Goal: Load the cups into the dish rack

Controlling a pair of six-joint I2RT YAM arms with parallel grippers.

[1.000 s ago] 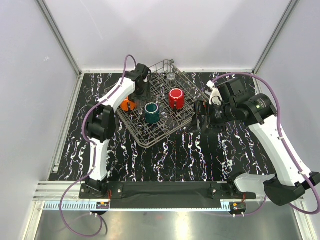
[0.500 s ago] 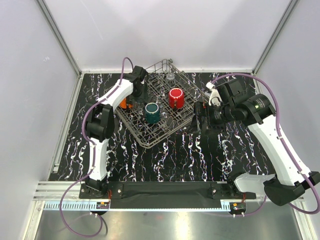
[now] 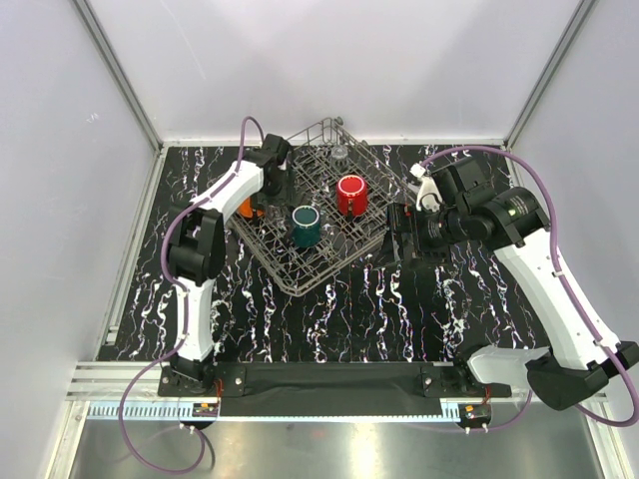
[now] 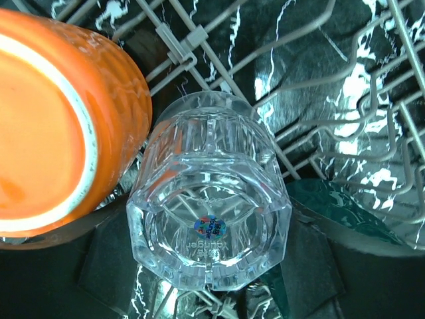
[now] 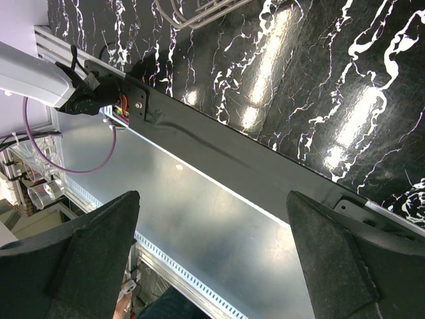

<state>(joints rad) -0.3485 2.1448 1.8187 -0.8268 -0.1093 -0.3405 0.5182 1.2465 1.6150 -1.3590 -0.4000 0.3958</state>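
the clear glass cup (image 4: 209, 212) sits inside the dish rack (image 3: 265, 257), in its left corner, with its thick faceted base turned to the wrist camera and a small coloured sticker (image 4: 210, 228) on that base. its ribbed wall touches the glossy orange cup (image 4: 60, 126), which has a pale rim. thin grey wires and tines cross behind both. the left claw (image 3: 275, 182) has a dark finger on each side of the glass; we cannot tell whether it grips. further in stand a teal cup (image 3: 304, 226) and a red cup (image 3: 350, 196), both upside down, and a second clear cup (image 3: 340, 153) near the far corner. the rack sits turned like a diamond on the black, white-veined tabletop (image 3: 349, 319), which runs broad between its near corner and the arm bases. the right claw (image 5: 211, 199) hangs just right of the rack, jaws spread wide around nothing.
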